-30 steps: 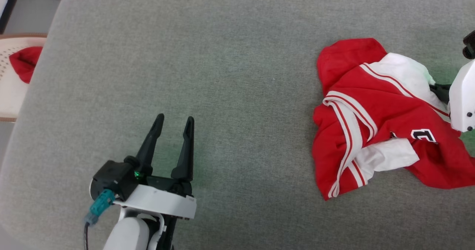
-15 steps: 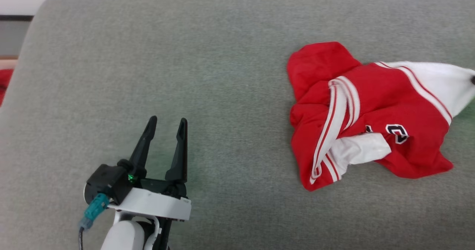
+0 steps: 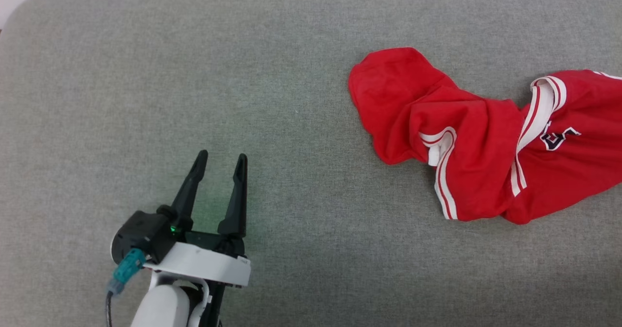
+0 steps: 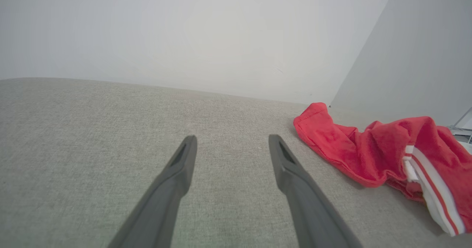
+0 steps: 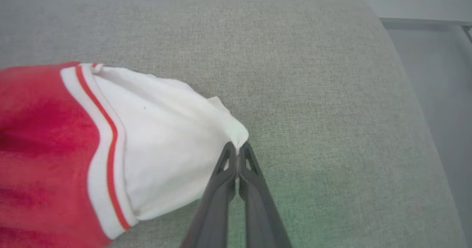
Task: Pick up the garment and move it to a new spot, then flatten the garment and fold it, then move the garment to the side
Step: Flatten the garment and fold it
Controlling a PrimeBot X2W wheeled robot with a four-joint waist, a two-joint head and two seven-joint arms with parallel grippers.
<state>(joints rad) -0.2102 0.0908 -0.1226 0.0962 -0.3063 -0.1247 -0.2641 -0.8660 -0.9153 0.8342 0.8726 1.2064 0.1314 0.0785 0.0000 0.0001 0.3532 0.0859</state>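
Note:
The bright red garment point(image 3: 466, 137) with white stripe trim lies crumpled on the right of the grey cushion, running off the head view's right edge; its black-and-white logo patch point(image 3: 559, 137) faces up. My left gripper point(image 3: 221, 161) rests open at the lower left, far from the cloth, nothing between its fingers. In the left wrist view the garment point(image 4: 383, 156) lies to the right of the open gripper point(image 4: 232, 141). In the right wrist view my right gripper point(image 5: 238, 147) is shut on a corner of the garment's white panel point(image 5: 166, 145), pulling it taut above the cushion.
The grey fabric cushion point(image 3: 243, 74) spans the head view, its rounded back edge at the top. In the right wrist view the cushion's edge point(image 5: 405, 74) drops off to the right, with a pale floor beyond. A pale wall rises behind the cushion in the left wrist view.
The head camera has panned. My right gripper has dragged the garment's white end rightward, stretching it out; the logo patch has turned and the red hood-like end trails at the left. The left gripper has moved a little to the right.

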